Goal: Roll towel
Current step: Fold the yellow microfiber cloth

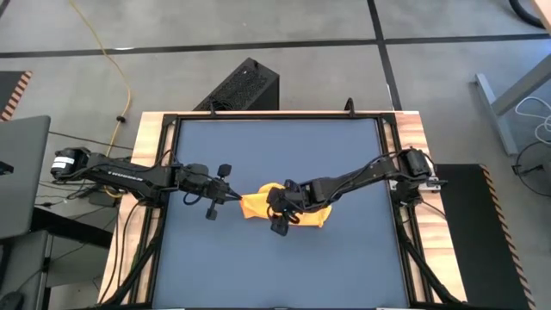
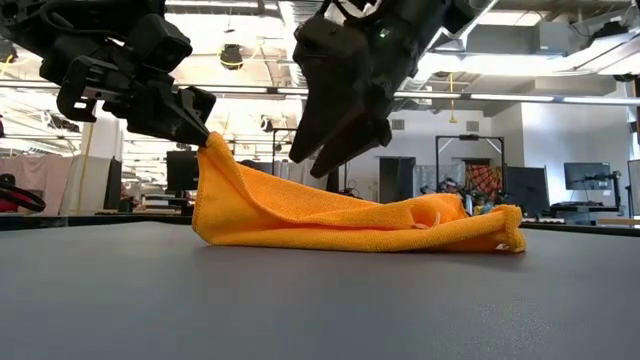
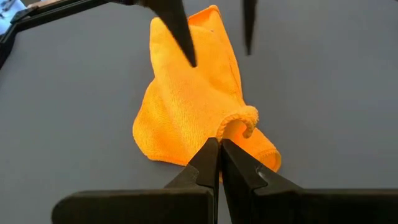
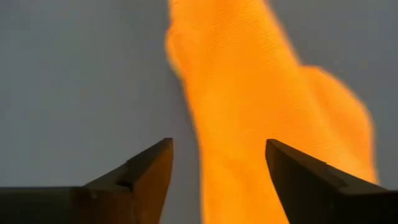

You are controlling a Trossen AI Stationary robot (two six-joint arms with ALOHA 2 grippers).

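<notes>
1. The towel (image 1: 282,207) lay crumpled near the middle of the surface (image 1: 275,267), its left corner lifted.
2. The left claw (image 3: 219,149) was pinched tight on that raised corner; the right claw (image 4: 217,165) stood wide and empty just above the cloth.
3. It looked light, limp and prone to bunching; a hemmed edge or corner seemed the surest hold.
4. The right arm hid part of the towel from above, and the layers in the heap were hard to make out.

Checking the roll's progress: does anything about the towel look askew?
Yes. The towel lies crumpled, not rolled; the left gripper pinches one corner up off the table, while the open right gripper hovers above it.
</notes>
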